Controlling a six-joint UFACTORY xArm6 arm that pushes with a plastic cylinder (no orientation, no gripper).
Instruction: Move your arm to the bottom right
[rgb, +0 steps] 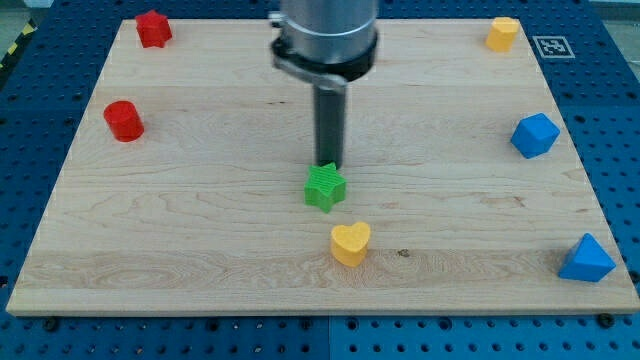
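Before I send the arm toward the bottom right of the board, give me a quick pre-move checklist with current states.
1. My tip located: ok, at the top edge of the green star.
2. Tip apart from the star: cannot tell.
3. Straight path toward the view's bottom right: ok, yellow heart lies just below it.
4. Target corner: not ok, blue triangular block sits there.
5. Blue cube off the path: ok.

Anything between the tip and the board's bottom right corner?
My tip sits just above the green star. Heading to the bottom right, the yellow heart lies close to the line; the blue block sits at that corner.
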